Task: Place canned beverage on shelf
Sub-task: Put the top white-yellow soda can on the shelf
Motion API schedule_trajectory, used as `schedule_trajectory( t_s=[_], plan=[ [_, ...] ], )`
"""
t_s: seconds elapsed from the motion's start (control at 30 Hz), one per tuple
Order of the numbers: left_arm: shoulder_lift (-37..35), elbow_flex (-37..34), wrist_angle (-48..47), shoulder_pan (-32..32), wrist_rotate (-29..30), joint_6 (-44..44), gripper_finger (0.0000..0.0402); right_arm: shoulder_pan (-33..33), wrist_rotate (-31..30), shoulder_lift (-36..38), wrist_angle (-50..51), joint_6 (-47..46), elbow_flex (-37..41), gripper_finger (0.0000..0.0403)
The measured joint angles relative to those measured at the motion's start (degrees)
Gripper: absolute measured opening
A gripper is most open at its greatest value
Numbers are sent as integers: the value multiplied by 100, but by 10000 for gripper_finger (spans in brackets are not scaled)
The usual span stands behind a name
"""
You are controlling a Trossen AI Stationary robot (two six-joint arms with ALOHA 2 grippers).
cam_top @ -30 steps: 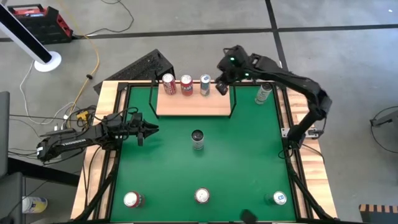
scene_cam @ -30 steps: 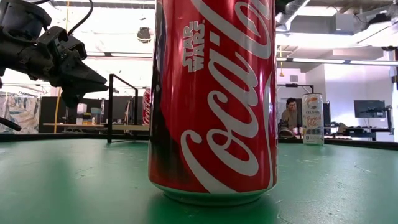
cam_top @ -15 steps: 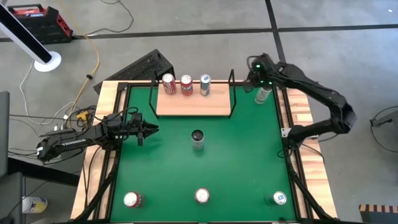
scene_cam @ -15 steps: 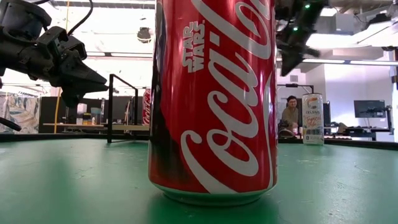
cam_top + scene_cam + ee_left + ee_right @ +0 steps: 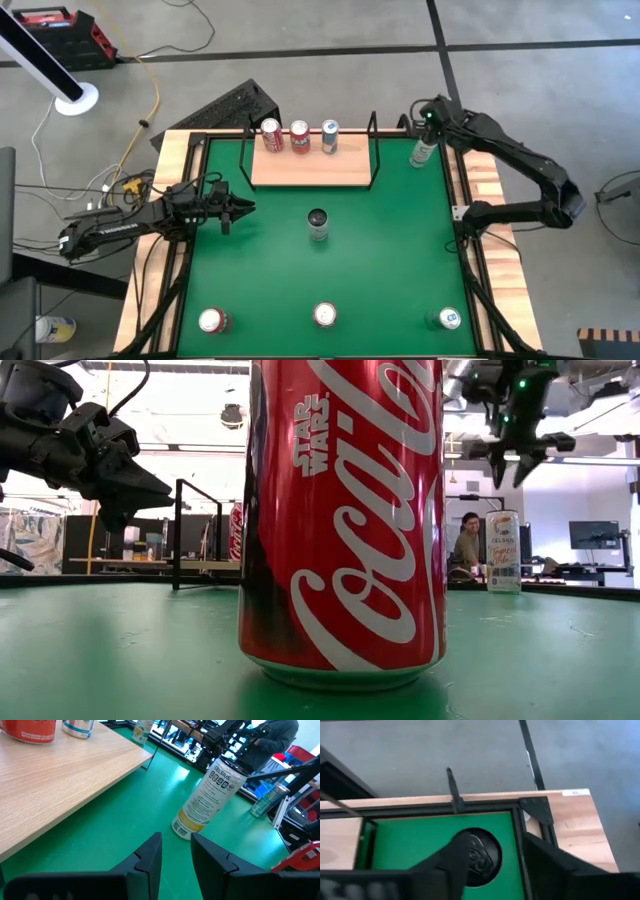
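I count eight cans in all. Three stand in a row at the back of the shelf [image 5: 312,160]: a red can [image 5: 271,135], a second red can [image 5: 299,136] and a blue-and-silver can [image 5: 330,136], each close beside the next. The shelf itself is a flat board of light wood with thin black rails rising at both ends, set at the far middle of the green worktop [image 5: 380,260]. Five cans are off it. A tall white can [image 5: 423,151] stands upright on the green just beyond the shelf's right rail; in the low view its white label carries coloured print. A dark-topped can [image 5: 317,224] stands alone mid-worktop, and along the near edge are a red can at the left [image 5: 211,321], a Coca-Cola can [image 5: 325,315] in the middle, which fills the low view with its white script, and a blue-green can [image 5: 449,318] at the right. My right pincer [image 5: 517,452] hangs directly above the white can, fingers spread apart and grasping nothing; my wrist view looks straight down on that can's top between them. My left pincer [image 5: 240,209] waits at the left side of the worktop, fingers drawn near each other around nothing.
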State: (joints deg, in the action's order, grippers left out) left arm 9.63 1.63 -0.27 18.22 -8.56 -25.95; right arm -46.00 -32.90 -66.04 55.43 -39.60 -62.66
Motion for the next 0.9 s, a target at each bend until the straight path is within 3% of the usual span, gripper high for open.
schedule_trajectory(
  t_s=[0.2, 0.4, 0.9],
  plan=[
    [0, 0, 0, 1, 0, 2, 88, -113, -100, -125, -100, -223, 230, 317],
    [0, 0, 0, 0, -2, 0, 88, -109, -191, -431, -143, -493, 230, 390],
    [0, 0, 0, 1, 0, 0, 88, 74, 4, -1472, -259, -660, 228, 388]
  ],
)
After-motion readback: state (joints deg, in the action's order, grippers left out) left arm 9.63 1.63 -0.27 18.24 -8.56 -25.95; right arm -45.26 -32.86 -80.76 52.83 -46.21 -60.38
